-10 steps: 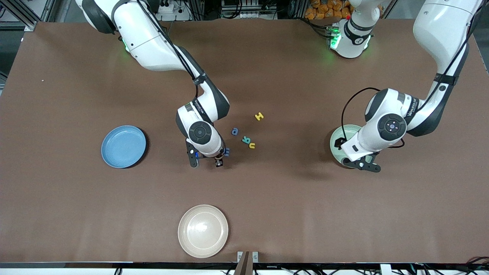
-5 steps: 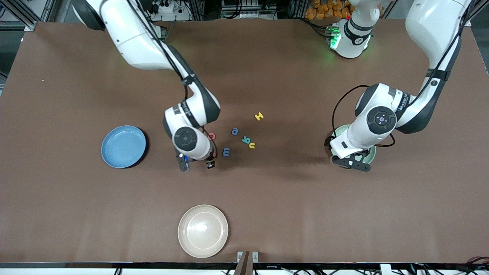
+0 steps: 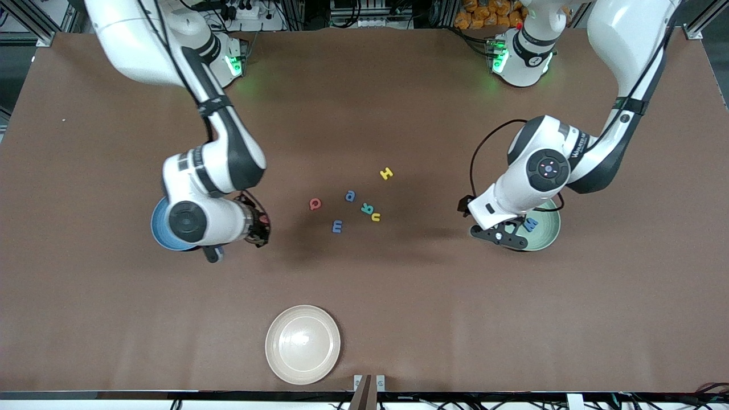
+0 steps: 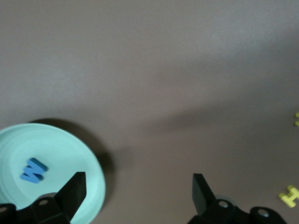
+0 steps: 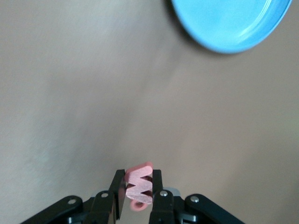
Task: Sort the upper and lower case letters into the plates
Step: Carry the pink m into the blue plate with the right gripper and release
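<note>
Right gripper (image 5: 138, 187): jaws pinched on a red letter (image 5: 138, 186), a W-like zigzag shape that stands upright between the fingers; in the front view it hangs over bare table just beside the blue plate's edge, on the side toward the middle of the table.
Left gripper (image 4: 138, 189): jaws spread wide and holding nothing, over the mint green plate's rim on the side toward the loose letters.
Blue plate (image 3: 162, 233): toward the right arm's end of the table, mostly covered by the right arm's wrist in the front view; the part seen in the right wrist view holds no letter.
Mint green plate (image 3: 547, 233): toward the left arm's end, with a blue M (image 3: 531, 224) lying flat inside it.
Loose letters, middle of the table: a yellow H (image 3: 386, 173) farthest from the front camera; a blue a (image 3: 349, 196) and a red letter Q (image 3: 315, 204) nearer; a teal letter (image 3: 367, 209) touching a small yellow letter (image 3: 375, 217); a blue m (image 3: 337, 226) nearest of the group.
Cream plate (image 3: 302, 344): at the table's edge nearest the front camera, well apart from the letters, with nothing in it.
</note>
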You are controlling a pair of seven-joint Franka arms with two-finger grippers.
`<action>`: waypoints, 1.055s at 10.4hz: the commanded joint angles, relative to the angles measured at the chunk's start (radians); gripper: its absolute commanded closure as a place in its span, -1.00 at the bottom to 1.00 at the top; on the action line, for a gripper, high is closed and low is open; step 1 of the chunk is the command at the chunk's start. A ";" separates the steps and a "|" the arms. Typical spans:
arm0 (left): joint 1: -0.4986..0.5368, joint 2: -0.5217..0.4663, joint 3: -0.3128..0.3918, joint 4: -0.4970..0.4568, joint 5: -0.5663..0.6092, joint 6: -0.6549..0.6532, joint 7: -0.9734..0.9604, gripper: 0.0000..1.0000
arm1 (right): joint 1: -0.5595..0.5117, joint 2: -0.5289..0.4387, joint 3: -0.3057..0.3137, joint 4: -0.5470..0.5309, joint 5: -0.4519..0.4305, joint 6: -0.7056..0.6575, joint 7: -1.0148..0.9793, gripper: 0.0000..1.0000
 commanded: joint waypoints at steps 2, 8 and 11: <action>-0.226 -0.009 0.143 0.023 -0.071 -0.004 -0.207 -1.00 | -0.124 -0.159 0.016 -0.249 0.009 0.033 -0.247 1.00; -0.633 0.055 0.420 0.119 -0.150 -0.003 -0.569 -1.00 | -0.354 -0.194 0.014 -0.425 -0.003 0.184 -0.607 1.00; -0.682 0.106 0.421 0.147 -0.147 0.067 -0.579 -1.00 | -0.356 -0.168 0.013 -0.441 -0.017 0.241 -0.609 1.00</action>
